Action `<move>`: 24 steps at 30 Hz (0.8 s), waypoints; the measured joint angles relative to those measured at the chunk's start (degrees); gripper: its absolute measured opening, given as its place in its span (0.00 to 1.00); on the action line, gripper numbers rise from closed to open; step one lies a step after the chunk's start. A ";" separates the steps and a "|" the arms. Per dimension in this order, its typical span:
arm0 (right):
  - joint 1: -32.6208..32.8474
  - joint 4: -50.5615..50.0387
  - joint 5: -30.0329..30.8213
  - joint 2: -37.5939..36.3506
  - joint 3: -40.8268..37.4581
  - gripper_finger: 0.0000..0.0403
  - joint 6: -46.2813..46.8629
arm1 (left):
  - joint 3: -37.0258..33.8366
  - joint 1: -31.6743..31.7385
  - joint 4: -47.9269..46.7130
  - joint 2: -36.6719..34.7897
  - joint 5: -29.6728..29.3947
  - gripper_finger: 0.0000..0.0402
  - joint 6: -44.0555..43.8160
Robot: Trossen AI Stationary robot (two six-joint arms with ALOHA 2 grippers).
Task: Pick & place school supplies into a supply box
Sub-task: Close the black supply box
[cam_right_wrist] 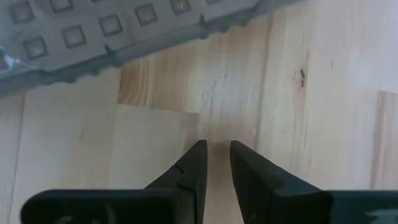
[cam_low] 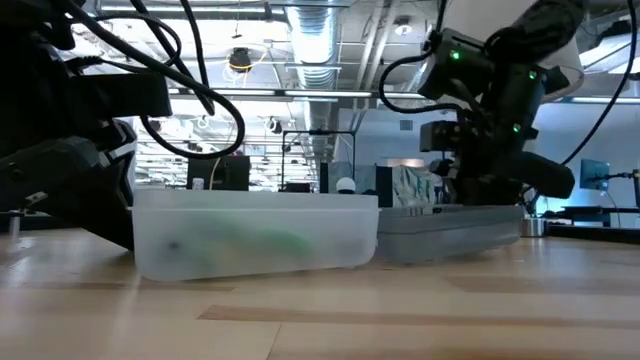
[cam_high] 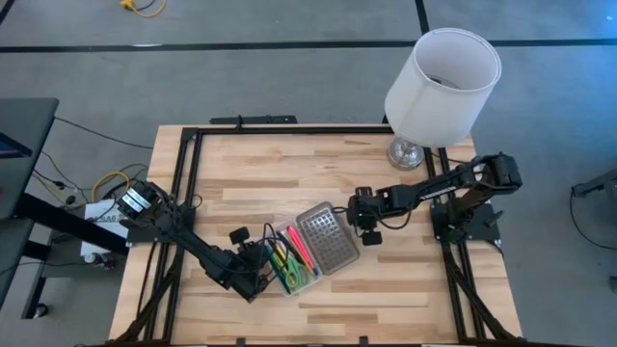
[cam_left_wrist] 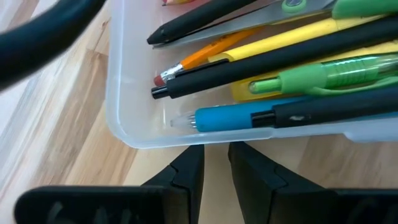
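Wooden table (cam_high: pixel 386 289), both empty: left gripper (cam_left_wrist: pixel 214 165) narrowly parted beside supply box (cam_left_wrist: pixel 127 118), right gripper (cam_right_wrist: pixel 217 162) likewise.

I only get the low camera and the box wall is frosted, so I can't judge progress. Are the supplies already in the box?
Observer: Yes. The overhead view shows pens lying inside the clear box.
Operator: Is the lid shut?
Observer: No, the grey lid lies flat on the table beside the box.
Operator: Where is the left end effector?
Observer: The left end effector sits at the box's near wall, holding nothing, fingers slightly apart.
Operator: And the right?
Observer: The right end effector is over bare wood beside the lid, empty, with a narrow gap.
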 joint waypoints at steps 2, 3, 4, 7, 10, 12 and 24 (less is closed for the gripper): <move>-0.03 2.01 -0.47 -0.26 -1.32 0.16 -0.05 | -0.02 -0.33 0.96 0.00 0.14 0.19 0.72; -0.03 3.04 -0.93 -0.30 -1.86 0.16 -0.13 | -0.04 -0.48 1.50 0.00 0.17 0.19 0.95; -0.05 3.94 -1.58 -0.34 -2.25 0.16 -0.15 | -0.04 -0.58 2.05 0.00 0.27 0.19 1.00; -0.03 6.54 -2.54 -0.21 -2.49 0.16 -0.70 | -0.02 -0.65 2.82 0.00 0.74 0.19 0.95; 0.00 8.98 -3.85 0.06 -2.58 0.16 -1.51 | -0.02 -0.65 3.18 0.00 1.02 0.19 0.92; 0.06 10.22 -5.73 0.10 -2.58 0.16 -1.65 | 0.00 -0.68 3.39 0.00 1.17 0.19 0.92; 0.05 19.22 -10.93 5.79 -2.45 0.16 -2.25 | 0.07 -0.74 3.46 -0.04 1.44 0.19 0.64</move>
